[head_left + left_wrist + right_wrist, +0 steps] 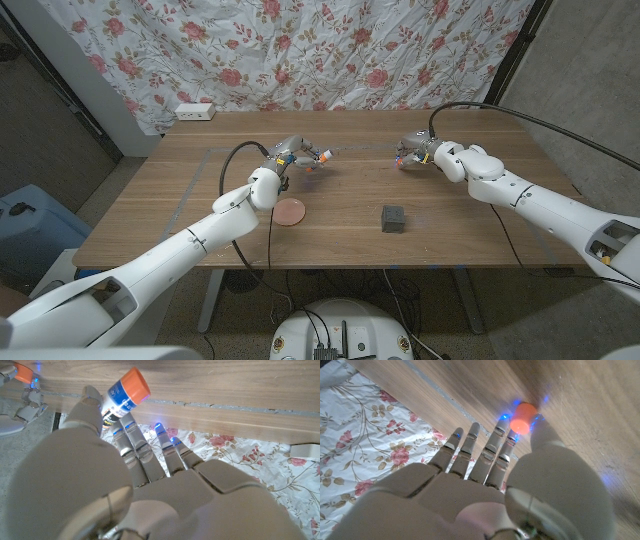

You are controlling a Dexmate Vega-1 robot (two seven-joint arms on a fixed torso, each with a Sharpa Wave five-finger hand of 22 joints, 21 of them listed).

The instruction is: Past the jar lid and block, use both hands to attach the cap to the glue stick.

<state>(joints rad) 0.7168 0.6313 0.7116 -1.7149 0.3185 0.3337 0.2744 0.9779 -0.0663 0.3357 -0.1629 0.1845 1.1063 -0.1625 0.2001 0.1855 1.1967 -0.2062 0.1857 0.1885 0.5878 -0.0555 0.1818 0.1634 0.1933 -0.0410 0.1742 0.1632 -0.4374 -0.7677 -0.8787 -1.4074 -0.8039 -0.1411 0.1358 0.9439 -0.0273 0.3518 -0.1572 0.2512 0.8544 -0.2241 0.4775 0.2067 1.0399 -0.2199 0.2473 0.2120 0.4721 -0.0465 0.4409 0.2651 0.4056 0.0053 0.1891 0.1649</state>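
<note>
Two hands: both raised over the table's (pixel 450 225) far half, well apart.
Glue stick (pixel 121 399): gripped in the left hand (pixel 291 155), orange end pointing toward the right hand (pixel 415 150).
Cap (pixel 522 417): orange, pinched by the right hand's fingertips (pixel 540 430).
Nearer things: jar lid (pixel 290 212) just below the left hand; block (pixel 393 218) between the arms.

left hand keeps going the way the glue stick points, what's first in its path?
Probably the right hand holding the orange cap: the left hand aims the glue stick across the table toward it. Nothing stands between in the head view; depth unclear.
</note>
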